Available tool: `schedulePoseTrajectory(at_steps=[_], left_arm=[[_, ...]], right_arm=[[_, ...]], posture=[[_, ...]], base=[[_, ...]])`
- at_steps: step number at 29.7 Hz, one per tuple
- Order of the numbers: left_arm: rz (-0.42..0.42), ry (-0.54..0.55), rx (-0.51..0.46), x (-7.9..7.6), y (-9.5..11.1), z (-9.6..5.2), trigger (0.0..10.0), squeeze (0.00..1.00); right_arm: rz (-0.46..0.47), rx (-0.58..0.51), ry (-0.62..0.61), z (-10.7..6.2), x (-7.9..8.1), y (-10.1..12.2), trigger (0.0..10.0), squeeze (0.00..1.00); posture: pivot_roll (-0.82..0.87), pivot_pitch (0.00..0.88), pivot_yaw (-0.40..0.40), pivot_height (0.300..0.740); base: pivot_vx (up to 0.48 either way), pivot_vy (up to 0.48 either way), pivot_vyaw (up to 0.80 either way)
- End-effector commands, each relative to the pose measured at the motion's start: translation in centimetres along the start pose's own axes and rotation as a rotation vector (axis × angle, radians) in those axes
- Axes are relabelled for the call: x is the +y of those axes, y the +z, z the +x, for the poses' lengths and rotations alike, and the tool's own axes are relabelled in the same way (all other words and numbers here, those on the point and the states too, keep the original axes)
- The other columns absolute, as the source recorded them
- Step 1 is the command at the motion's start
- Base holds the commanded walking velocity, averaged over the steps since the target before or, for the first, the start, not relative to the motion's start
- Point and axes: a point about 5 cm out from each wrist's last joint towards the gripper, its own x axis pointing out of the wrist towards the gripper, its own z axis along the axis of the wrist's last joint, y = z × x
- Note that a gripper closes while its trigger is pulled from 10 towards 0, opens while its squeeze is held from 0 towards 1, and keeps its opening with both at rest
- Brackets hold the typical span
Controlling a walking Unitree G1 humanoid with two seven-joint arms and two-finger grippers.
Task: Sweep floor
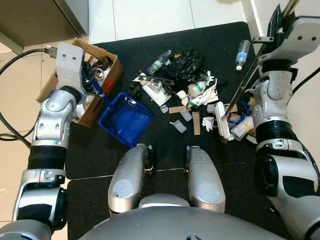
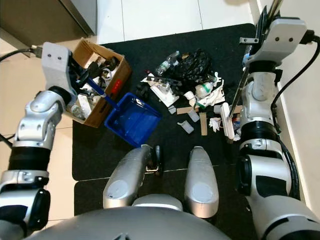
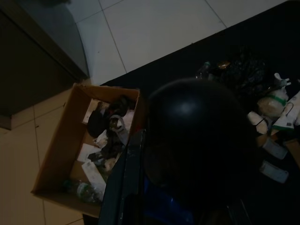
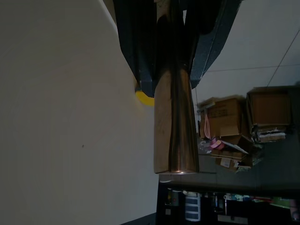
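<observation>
The right gripper [image 1: 278, 20] is held up high by the wall, and its black fingers are closed around the shiny metal broom handle [image 4: 172, 117]. From there the handle [image 1: 245, 80] slants down to the white broom head [image 1: 223, 127], which rests on the black mat [image 1: 150, 155] at the right edge of the trash pile [image 1: 192, 97]. The left gripper [image 1: 92, 80] is kept low on the other side, and the blue stick of the blue dustpan [image 1: 125, 119] is gripped by it; how tightly the fingers are shut cannot be told. The dustpan is set on the mat just left of the pile, with its open side turned toward the trash. A cardboard box [image 1: 112, 75] full of junk is seen right behind it. In the pile, a black bag [image 1: 186, 62], white wrappers, bits of card and a small bottle are mixed, and a clear plastic bottle [image 1: 242, 53] is left apart, farther back. The sweeping step seems to be in hand, with most trash not yet in the pan. Next, the broom head should likely be pushed leftward across the mat, so the pile is driven into the dustpan while the pan is held flat.
</observation>
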Motion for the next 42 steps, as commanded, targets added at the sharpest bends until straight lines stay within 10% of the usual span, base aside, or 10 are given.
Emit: schedulePoseTrajectory(at_steps=[1,17,33,42], left_arm=[[0.022,0.026,0.074,0.8,-1.1,-0.2,10.0,0.0],[-0.139,0.332,-0.129,4.0,3.7,0.4,10.0,0.0],[-0.294,0.297,-0.086,-1.0,2.8,2.4,10.0,0.0],[-0.26,0.318,-0.014,-1.0,2.1,2.3,10.0,0.0]], right_arm=[[0.003,-0.014,0.002,-0.1,0.1,0.1,10.0,0.0],[0.002,-0.017,0.0,-0.1,0.2,0.0,10.0,0.0],[0.004,-0.014,0.006,-0.1,0.4,-0.1,10.0,0.0],[0.002,-0.011,-0.002,-0.3,0.3,-0.2,10.0,0.0]], posture=[[0.07,0.137,0.118,0.74],[0.07,0.127,0.116,0.74],[0.05,0.126,0.114,0.74],[0.06,0.133,0.124,0.74]], base=[[0.0,0.0,0.0],[0.0,0.0,0.0],[0.0,0.0,0.0],[0.0,0.0,0.0]])
